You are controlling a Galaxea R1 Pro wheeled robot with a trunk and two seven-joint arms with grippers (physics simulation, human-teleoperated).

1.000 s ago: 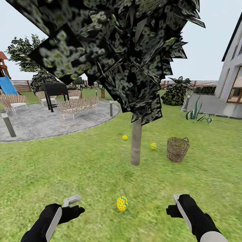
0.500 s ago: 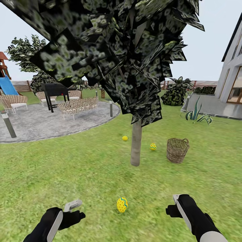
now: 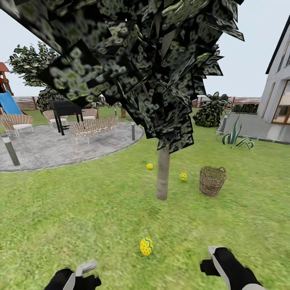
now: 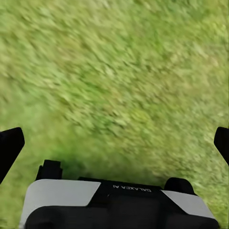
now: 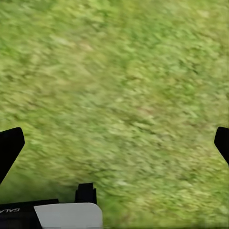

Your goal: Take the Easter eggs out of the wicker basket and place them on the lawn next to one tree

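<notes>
The left gripper was wide open and held nothing, with only grass of the lawn between its fingers. The right gripper was wide open too and also empty over the grass. Both hung low at the near edge of the head view. Between them, a little ahead, one Easter egg lay on the lawn. Farther out stood the tree. A second egg lay near its trunk and a third egg just behind it. The wicker basket stood upright beside the second egg, apart from it.
</notes>
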